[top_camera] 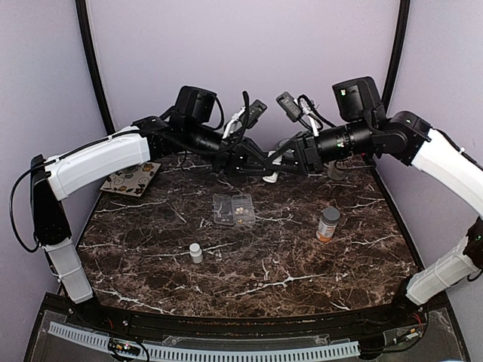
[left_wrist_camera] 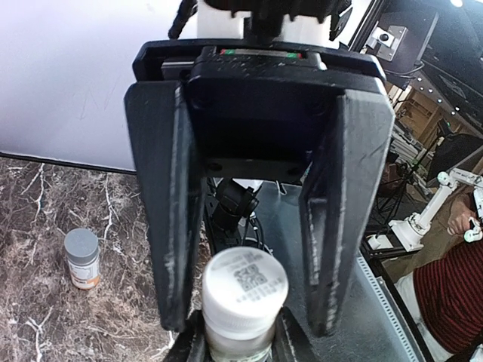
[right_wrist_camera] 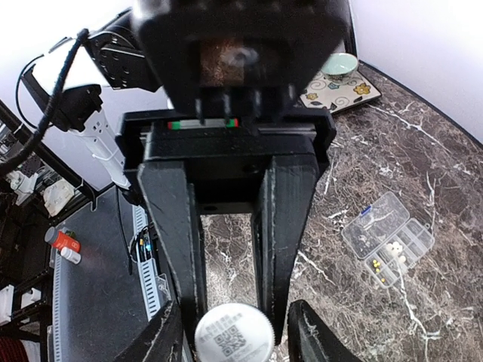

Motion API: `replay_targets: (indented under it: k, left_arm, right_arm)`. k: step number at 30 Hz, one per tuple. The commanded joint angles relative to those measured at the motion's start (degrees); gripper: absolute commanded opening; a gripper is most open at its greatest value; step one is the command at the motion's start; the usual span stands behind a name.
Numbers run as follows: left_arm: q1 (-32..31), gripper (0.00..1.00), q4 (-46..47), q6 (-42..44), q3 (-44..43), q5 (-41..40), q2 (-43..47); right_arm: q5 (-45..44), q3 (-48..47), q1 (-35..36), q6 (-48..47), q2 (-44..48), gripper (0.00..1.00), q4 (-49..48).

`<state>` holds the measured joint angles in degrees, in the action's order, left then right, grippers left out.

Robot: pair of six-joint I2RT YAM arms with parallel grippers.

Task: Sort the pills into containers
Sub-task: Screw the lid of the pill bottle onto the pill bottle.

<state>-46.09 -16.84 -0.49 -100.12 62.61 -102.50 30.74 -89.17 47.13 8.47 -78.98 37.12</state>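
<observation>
Left tool (left_wrist_camera: 247,320), right tool (right_wrist_camera: 230,326) part-open astride white bottle (left_wrist_camera: 243,280) near back wall (top_camera: 249,45); grip unclear.

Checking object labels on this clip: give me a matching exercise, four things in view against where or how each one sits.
Things:
1 pill box
2 orange bottle
3 QR-capped white bottle
4 patterned mat

States:
A grey cap, standing right of centre
B between the fingers of the left pincer
C far left, with a bowl on it
D lid open, in the centre

Pairs: 1-D; 2-A; 3-B; 4-C
</observation>
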Motion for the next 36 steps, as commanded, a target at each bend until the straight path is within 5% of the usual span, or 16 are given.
replay_targets:
  k: [1, 12, 36]
  left_arm:
    - [-0.9, 0.00, 2.4, 2.6, -2.4, -1.1, 3.3]
    - [-1.4, 0.00, 2.0, 3.9, -1.9, -2.7, 3.7]
    - [-4.4, 0.00, 5.8, 4.9, 3.5, -24.9, 5.1]
  right_arm:
    - [-3.7, 2.2, 0.8, 2.0, 0.6, 0.49, -0.1]
    - [-7.8, 3.3, 0.7, 2.7, 1.9, 0.50, -2.3]
    - [-23.6, 9.4, 0.7, 7.5, 8.2, 0.52, -9.0]
